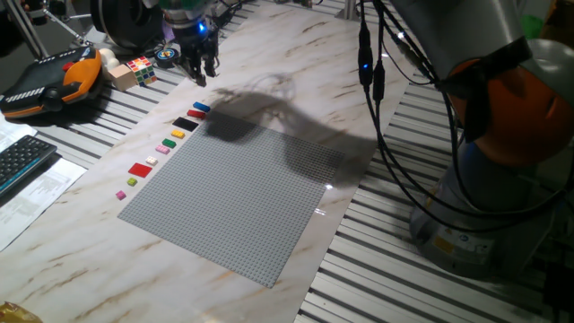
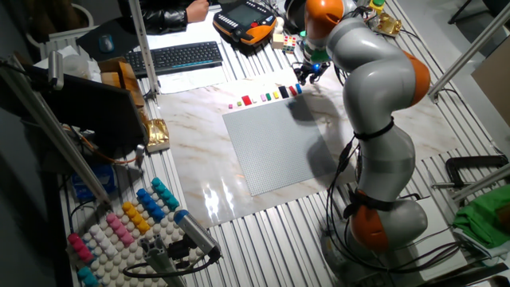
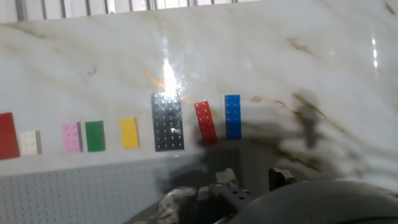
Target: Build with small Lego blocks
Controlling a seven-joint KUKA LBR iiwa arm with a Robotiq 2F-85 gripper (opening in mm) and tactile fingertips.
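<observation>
The small Lego blocks lie in a row on the marble, along one edge of the grey baseplate (image 1: 242,197). In the hand view they run red (image 3: 6,135), white (image 3: 28,143), pink (image 3: 71,137), green (image 3: 94,135), yellow (image 3: 129,132), black (image 3: 167,122), red (image 3: 206,122), blue (image 3: 232,116). My gripper (image 1: 201,76) hangs above the marble just beyond the blue block (image 1: 200,108) at the far end of the row. Its fingers stand apart with nothing between them. In the other fixed view the gripper (image 2: 306,76) sits over the same end of the row.
A Rubik's cube (image 1: 141,69), a tape roll (image 1: 167,54) and an orange-black pendant (image 1: 45,81) lie behind the row. A keyboard (image 1: 22,161) and papers are at the left. The arm's base (image 1: 466,224) stands right of the baseplate. A peg tray (image 2: 119,223) sits at the table's near corner.
</observation>
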